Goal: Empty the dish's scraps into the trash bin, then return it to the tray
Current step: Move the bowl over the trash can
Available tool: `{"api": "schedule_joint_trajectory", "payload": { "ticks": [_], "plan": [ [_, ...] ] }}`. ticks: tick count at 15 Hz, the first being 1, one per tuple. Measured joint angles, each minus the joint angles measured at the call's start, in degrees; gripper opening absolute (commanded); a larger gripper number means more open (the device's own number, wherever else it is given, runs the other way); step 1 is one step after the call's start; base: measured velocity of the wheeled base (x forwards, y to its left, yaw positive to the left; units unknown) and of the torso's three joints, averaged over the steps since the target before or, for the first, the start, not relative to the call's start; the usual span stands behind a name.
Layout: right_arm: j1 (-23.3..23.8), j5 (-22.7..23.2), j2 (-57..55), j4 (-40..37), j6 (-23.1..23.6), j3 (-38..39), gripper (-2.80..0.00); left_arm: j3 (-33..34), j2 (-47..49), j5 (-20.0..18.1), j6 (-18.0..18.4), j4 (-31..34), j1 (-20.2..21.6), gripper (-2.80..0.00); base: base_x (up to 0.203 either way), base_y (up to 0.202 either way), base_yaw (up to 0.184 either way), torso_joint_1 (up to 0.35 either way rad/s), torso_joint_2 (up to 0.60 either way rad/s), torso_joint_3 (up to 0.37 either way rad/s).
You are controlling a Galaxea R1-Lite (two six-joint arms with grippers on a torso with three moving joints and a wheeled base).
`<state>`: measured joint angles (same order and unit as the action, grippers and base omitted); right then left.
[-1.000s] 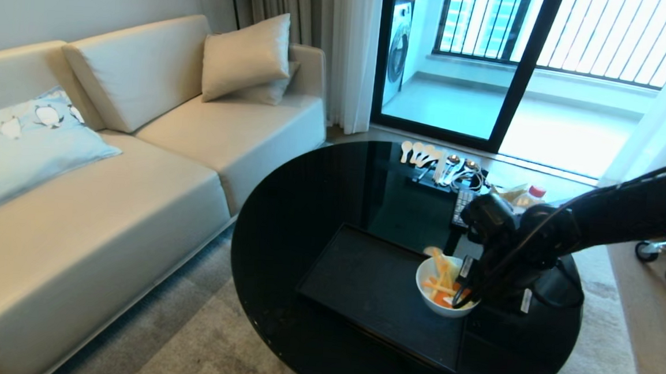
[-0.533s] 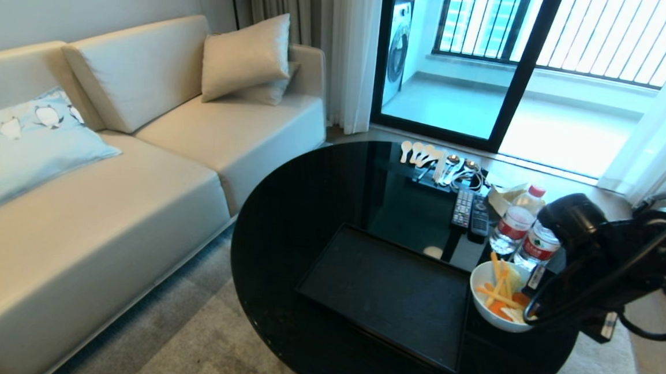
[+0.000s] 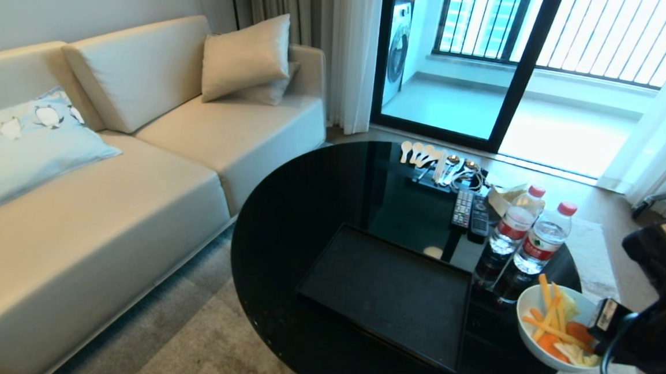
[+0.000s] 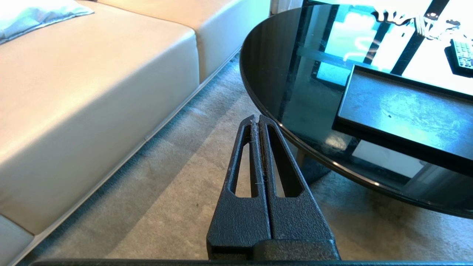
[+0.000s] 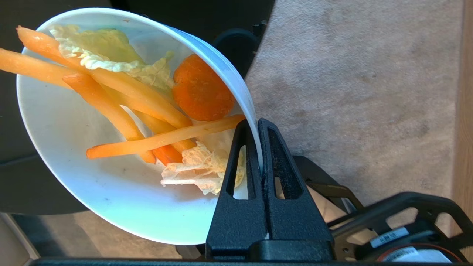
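Right gripper [image 5: 258,127] pinched tight on white bowl's [image 3: 532,338] rim, scraps [image 3: 553,327] inside, over table edge; trash bin unseen.

Cream sofa [image 3: 138,158], penguin-print cushion [image 3: 21,133], round black table [image 3: 308,208], two water bottles [image 3: 523,239], remotes [image 3: 470,210], spoons [image 3: 433,158]
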<state>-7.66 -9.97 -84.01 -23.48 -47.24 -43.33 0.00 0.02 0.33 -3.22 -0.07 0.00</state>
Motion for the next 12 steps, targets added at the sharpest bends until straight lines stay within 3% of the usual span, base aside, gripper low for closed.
{"api": "schedule_joint_trajectory", "payload": {
  "ticks": [6, 12],
  "plan": [
    [1.0, 0.2, 10.0, -0.2, -0.3, 10.4, -2.80, 0.0, 0.0, 0.0, 0.0, 0.0, 0.0, -2.80, 0.000, 0.000, 0.000, 0.000, 0.00, 0.000],
    [1.2, 0.4, 14.8, -2.5, -0.6, 12.6, -2.80, 0.0, 0.0, 0.0, 0.0, 0.0, 0.0, -2.80, 0.000, 0.000, 0.000, 0.000, 0.00, 0.000]
  ]
}}
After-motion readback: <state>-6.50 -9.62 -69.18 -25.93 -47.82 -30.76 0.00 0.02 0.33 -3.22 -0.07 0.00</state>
